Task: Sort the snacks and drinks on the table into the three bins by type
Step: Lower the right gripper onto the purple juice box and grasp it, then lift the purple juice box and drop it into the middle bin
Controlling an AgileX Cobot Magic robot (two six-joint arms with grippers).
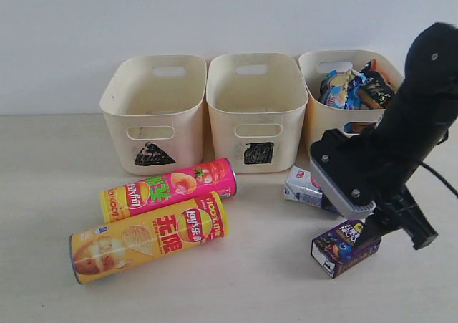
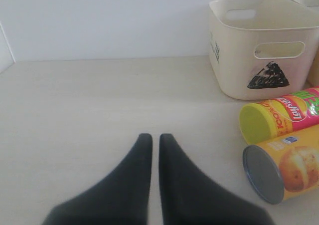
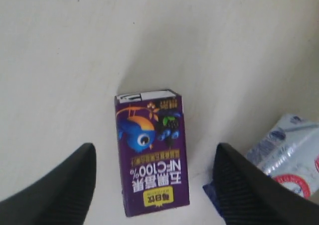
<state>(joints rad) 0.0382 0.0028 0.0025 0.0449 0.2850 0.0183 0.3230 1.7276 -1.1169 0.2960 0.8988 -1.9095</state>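
One dark purple juice carton (image 3: pixel 149 135) lying flat on the bench (image 3: pixel 60 60), right pincer (image 3: pixel 155 157) spread apart either side of it, left pincer (image 2: pixel 155 140) pressed together

Soft, even light is washing over the table (image 1: pixel 43 194), and the three bins (image 1: pixel 154 115) near its back edge are throwing only faint, diffuse shadows onto it. The exterior view is looking slightly hazy, its pale tones verging on washed out. In the wrist views the left gripper (image 2: pixel 155 136) and the right gripper (image 3: pixel 154 146) are blurring out of focus, while the dark purple carton (image 3: pixel 152 155) is showing fairly crisp print and casting a soft shadow.
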